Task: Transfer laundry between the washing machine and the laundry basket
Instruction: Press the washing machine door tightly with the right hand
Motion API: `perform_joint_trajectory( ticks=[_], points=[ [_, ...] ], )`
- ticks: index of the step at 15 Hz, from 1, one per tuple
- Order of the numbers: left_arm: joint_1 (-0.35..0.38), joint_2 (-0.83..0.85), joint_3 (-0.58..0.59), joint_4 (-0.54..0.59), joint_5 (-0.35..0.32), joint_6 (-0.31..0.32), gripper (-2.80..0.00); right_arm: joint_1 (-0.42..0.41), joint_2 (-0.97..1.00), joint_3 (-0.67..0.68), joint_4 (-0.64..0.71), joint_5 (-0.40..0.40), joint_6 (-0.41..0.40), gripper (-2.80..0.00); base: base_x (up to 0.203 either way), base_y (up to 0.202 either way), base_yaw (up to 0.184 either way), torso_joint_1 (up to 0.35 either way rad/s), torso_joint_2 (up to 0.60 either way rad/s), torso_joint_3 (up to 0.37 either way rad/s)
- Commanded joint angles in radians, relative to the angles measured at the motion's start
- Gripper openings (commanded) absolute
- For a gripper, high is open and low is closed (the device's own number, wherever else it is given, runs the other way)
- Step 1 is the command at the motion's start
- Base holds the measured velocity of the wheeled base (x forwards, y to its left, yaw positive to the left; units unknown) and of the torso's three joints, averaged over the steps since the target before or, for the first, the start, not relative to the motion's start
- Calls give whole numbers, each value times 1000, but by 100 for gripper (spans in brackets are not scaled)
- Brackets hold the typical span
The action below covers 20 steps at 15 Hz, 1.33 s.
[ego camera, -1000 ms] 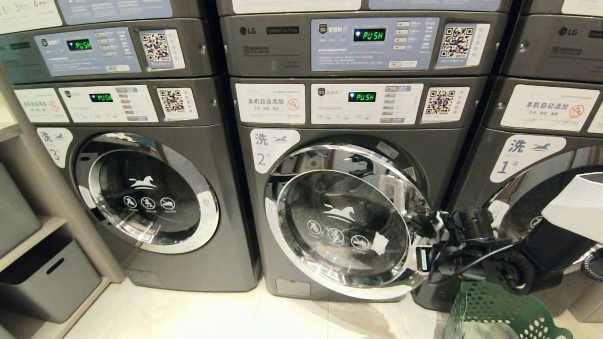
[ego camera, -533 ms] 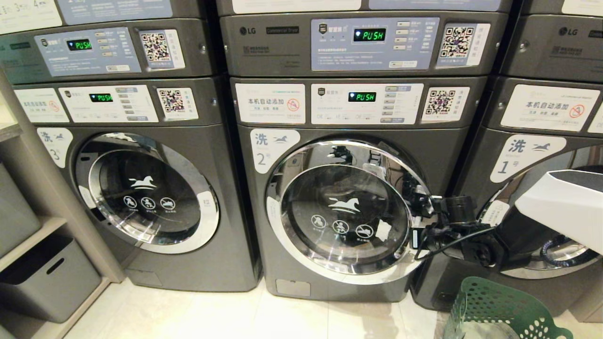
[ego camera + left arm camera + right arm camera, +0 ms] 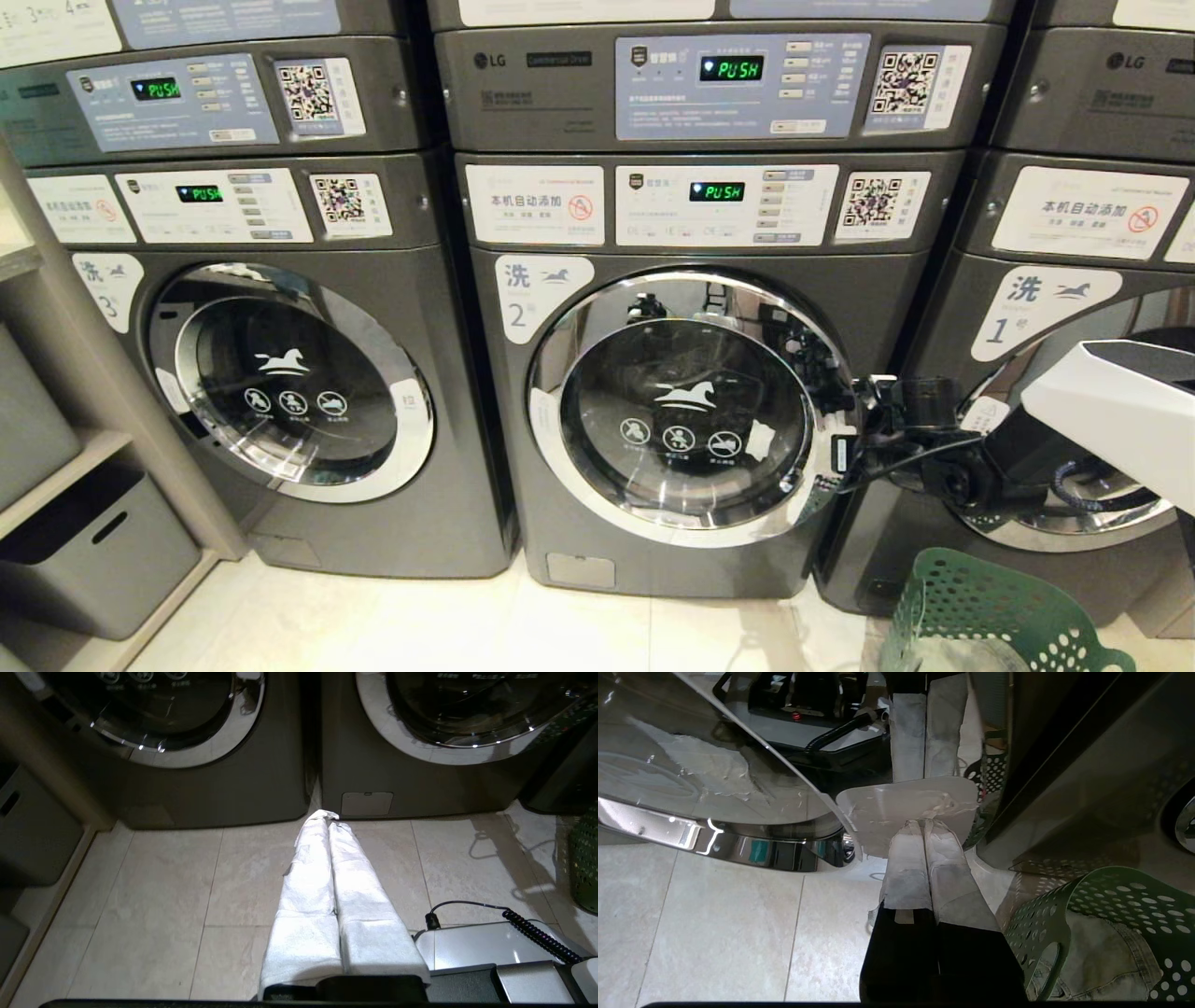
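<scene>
**Desk:** What does the frame give on the washing machine (image 3: 672, 411) numbered 2?

**Caption writer:** It fills the centre of the head view, its round chrome-rimmed door (image 3: 686, 406) still ajar and being pushed shut by the right gripper. The right gripper (image 3: 928, 822), at centre right of the head view, has its taped fingers pinched together with nothing between them, tips pressed on the white handle plate (image 3: 908, 807) at the door's edge.

**Desk:** And how would that door handle?

**Caption writer:** Likely heavy, rigid and slick on chrome and glass; the handle plate looks like the one sound place to push or hook.

**Desk:** The laundry?

**Caption writer:** A pale denim-looking garment (image 3: 1099, 952) lies in the green laundry basket (image 3: 980, 607) at the lower right (no red or yellow pieces visible). It would be soft, light and floppy, best pinched at a raised fold.

**Desk:** The other arm?

**Caption writer:** The left gripper (image 3: 329, 821) is clenched empty, hanging over bare floor tiles (image 3: 163, 896) before the machines.
</scene>
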Motion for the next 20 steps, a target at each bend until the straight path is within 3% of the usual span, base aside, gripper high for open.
perform_joint_trajectory(
  ticks=[1, 6, 10, 12, 14, 20],
  points=[
    [-1, 0, 58, -68, -79, 36, -280, -32, 33, -41, -4, 4, -3, -280, 0, 0, 0, 0, 0, 0],
    [-1, 21, 59, -67, -88, 2, -280, -31, 45, -57, -12, 34, 5, -280, 0, 0, 0, 0, 0, 0],
    [-1, 16, 60, -66, -76, 13, -280, -31, 57, -82, -14, 60, 6, -280, 0, 0, 0, 0, 0, 0],
    [-1, -11, 87, -70, -39, 41, -280, -31, 80, -130, -14, 63, 7, -280, 0, 0, 0, 0, 0, 0],
    [-1, -9, 130, -139, 53, 30, -280, -31, 109, -192, -7, 92, 4, -280, 0, 0, 0, 0, 0, 0],
    [-1, -10, 131, -139, 55, -18, -280, -24, 188, -324, 31, 105, 1, -280, 0, 0, 0, 0, 0, 0]
  ],
)
